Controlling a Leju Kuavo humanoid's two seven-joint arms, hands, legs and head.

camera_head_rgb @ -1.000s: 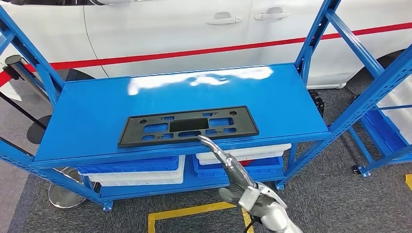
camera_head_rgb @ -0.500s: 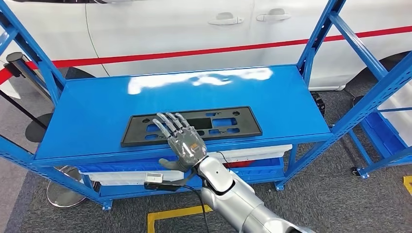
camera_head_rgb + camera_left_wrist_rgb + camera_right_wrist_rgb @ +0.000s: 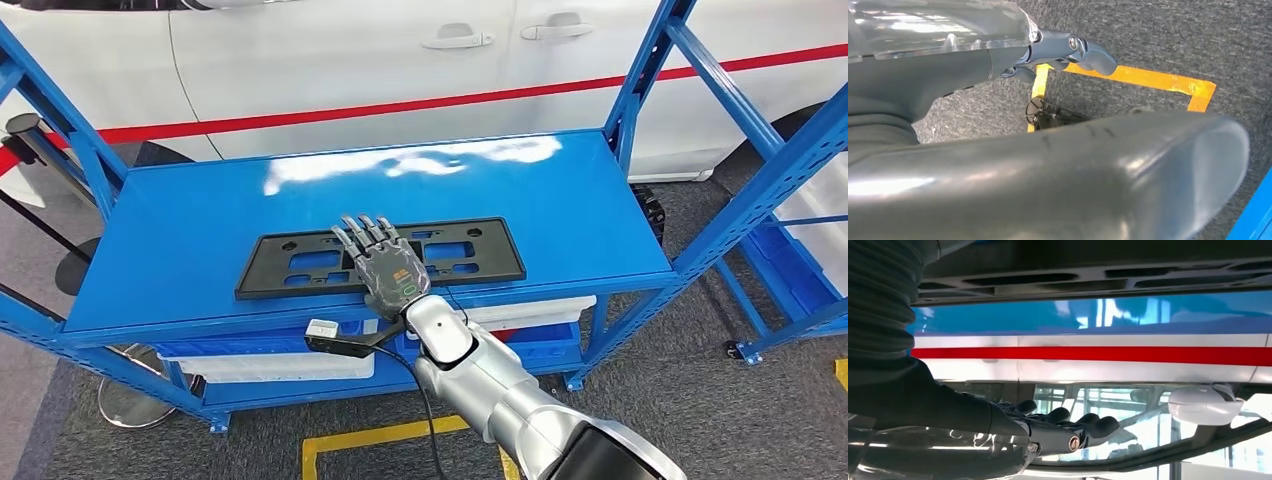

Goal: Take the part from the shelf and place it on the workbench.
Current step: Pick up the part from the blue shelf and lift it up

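Note:
The part [image 3: 470, 250] is a flat black rectangular plate with several cut-outs. It lies on the top deck of the blue shelf [image 3: 190, 240], near the front edge. My right hand [image 3: 385, 268] reaches over the plate's middle, back of the hand up, fingers straight and slightly spread; whether it touches the plate I cannot tell. In the right wrist view the outstretched fingers [image 3: 1068, 432] hold nothing, and the plate [image 3: 1098, 275] runs across beyond them. My left hand [image 3: 1013, 55] hangs over the grey floor with nothing in it.
A white car [image 3: 350, 60] with a red stripe stands just behind the shelf. Blue and white bins [image 3: 270, 360] fill the lower deck. Blue uprights [image 3: 650, 70] flank the top deck, and another blue rack [image 3: 790, 260] is at the right. Yellow tape [image 3: 380, 437] marks the floor.
My right hand rose from below the shelf's front edge, turned back-up with its fingers spread, and moved forward over the plate's middle. The plate has not moved.

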